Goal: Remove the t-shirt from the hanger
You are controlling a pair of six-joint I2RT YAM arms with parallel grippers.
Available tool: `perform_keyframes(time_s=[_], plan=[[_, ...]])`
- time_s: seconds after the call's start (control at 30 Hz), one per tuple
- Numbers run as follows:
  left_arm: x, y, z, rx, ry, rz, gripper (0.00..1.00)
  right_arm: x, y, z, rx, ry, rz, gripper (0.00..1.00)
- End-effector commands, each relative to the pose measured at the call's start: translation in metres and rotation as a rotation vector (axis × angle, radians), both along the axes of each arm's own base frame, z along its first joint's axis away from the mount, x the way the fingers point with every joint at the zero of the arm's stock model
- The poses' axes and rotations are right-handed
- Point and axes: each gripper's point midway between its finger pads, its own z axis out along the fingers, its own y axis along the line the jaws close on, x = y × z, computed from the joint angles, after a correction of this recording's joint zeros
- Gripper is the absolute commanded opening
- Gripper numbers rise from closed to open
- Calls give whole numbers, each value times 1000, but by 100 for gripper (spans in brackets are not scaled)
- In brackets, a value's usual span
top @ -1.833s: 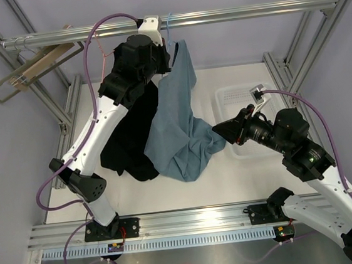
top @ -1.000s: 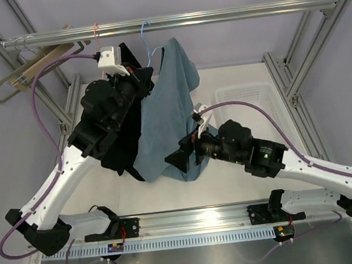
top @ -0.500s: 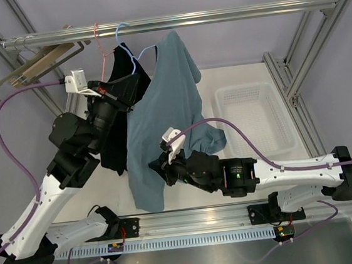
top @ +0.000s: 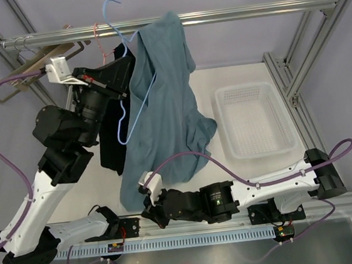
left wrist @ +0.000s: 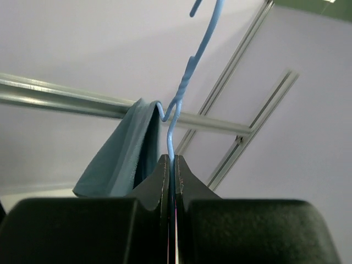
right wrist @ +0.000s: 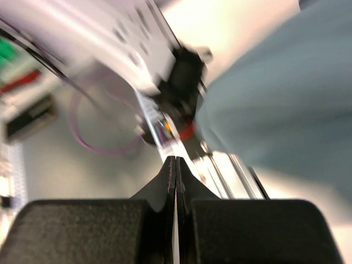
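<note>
White table top, bordered by aluminium rails at its near and side edges, carrying one white mesh basket set flat on its right half, close beside the right-hand rail.

teal t-shirt, blue hanger, white basket

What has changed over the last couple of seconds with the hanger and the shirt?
The left gripper, shut on the blue hanger, carried it leftward, its hook now clear of the rail. The right gripper swept from beside the basket left to the near edge, the t-shirt hanging beside it. The basket and wooden hanger stayed put.
</note>
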Motion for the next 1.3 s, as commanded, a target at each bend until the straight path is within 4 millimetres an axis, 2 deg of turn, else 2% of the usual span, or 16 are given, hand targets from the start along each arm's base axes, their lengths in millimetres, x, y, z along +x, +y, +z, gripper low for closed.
perform_keyframes(time_s=[0.0,0.17,0.3,0.33,0.37,0.5,0.57,0.63,0.7,0.73,0.77,0.8,0.97,1.07,1.13,1.27], plan=[[-55,53,98,-239,-233,-9,0,2,-28,-1,-10,18,-70,0],[-87,59,90,-176,-185,-109,0,60,-72,-1,-38,-22,-231,0],[-127,67,66,-151,-151,-243,0,104,-122,55,26,-155,-389,0],[-125,62,45,-131,-112,-253,0,111,-132,72,47,-178,-413,0],[-144,77,43,-150,-138,-269,0,116,-140,84,70,-195,-427,0],[-165,80,16,-158,-114,-348,0,152,-177,137,154,-304,-499,0],[-174,72,8,-139,-109,-419,0,161,-182,155,184,-325,-519,0],[-179,69,8,-140,-103,-451,0,165,-171,150,167,-300,-486,0],[-181,64,11,-127,-107,-477,0,155,-148,125,142,-242,-400,33],[-182,62,13,-122,-113,-489,0,154,-141,120,151,-236,-392,57],[-185,60,13,-115,-116,-509,0,158,-140,114,143,-238,-412,98],[-188,60,16,-114,-123,-517,0,170,-147,104,109,-267,-482,100],[-202,64,20,-115,-150,-559,0,212,-177,106,66,-404,-596,99],[-210,65,19,-123,-149,-591,0,238,-172,94,32,-392,-618,99],[-211,67,15,-114,-139,-586,0,248,-165,103,67,-400,-630,97],[-213,81,3,-102,-125,-531,0,266,-162,129,116,-436,-694,54]])
